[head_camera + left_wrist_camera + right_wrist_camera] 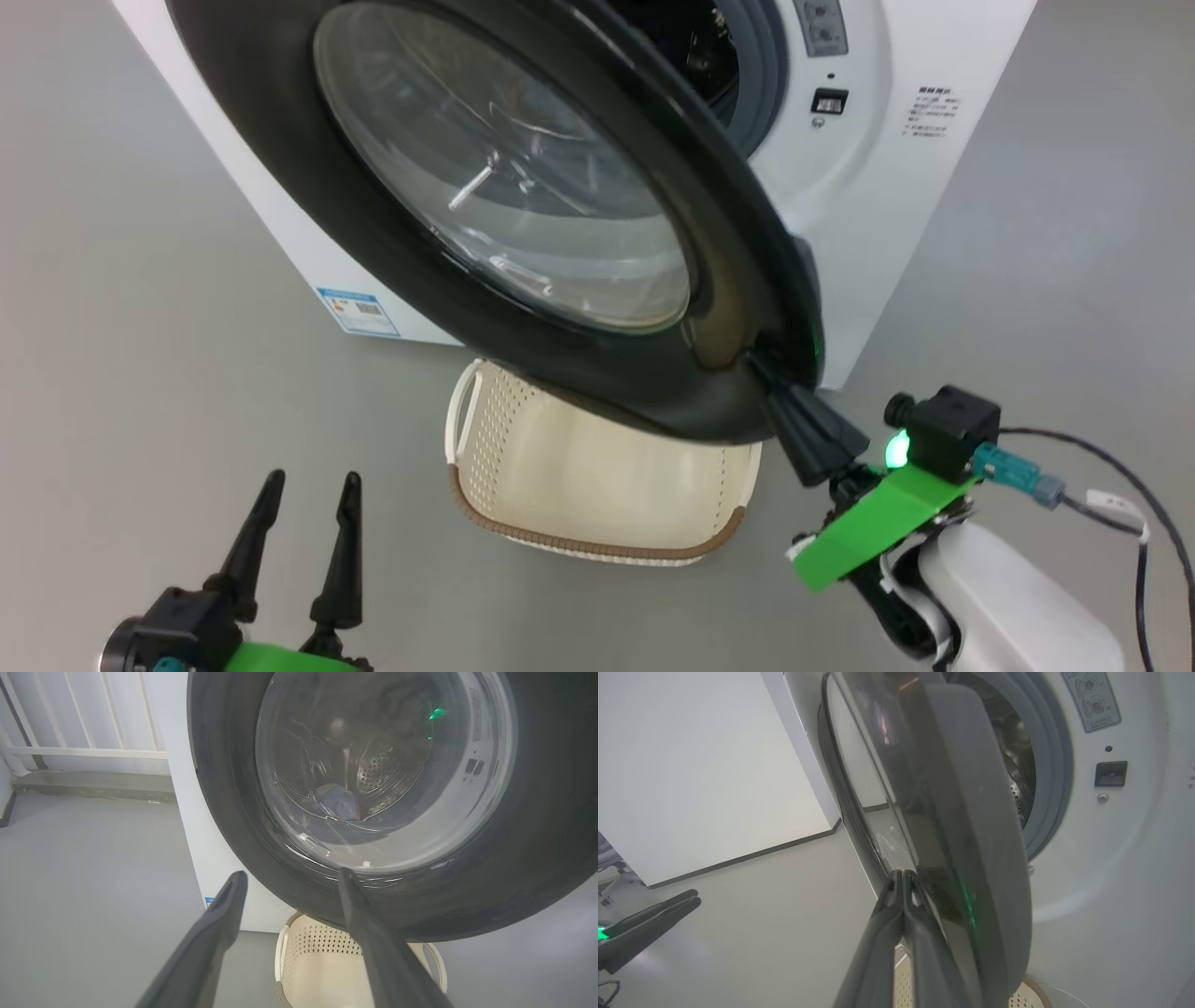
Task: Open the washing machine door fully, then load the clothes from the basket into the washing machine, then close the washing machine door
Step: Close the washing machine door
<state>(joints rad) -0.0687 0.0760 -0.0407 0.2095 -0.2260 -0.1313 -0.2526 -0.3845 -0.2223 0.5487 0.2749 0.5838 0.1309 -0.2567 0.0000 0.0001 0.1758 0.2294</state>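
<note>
Head view: my right gripper (767, 373), fingers pressed together, touches the free edge of the half-open washing machine door (504, 187) above the empty basket (597, 546). Left wrist view: the clothes (338, 802) lie in the drum behind the glass (my left gripper (292, 873) is spread, idle), so closing looks due. Right wrist view: the tip meets a curved rim, so I should push squarely and steadily.

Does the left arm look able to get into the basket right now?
Probably yes: the near side of the basket lies uncovered toward the open left pincer, though the washing machine door overhangs its far part.
</note>
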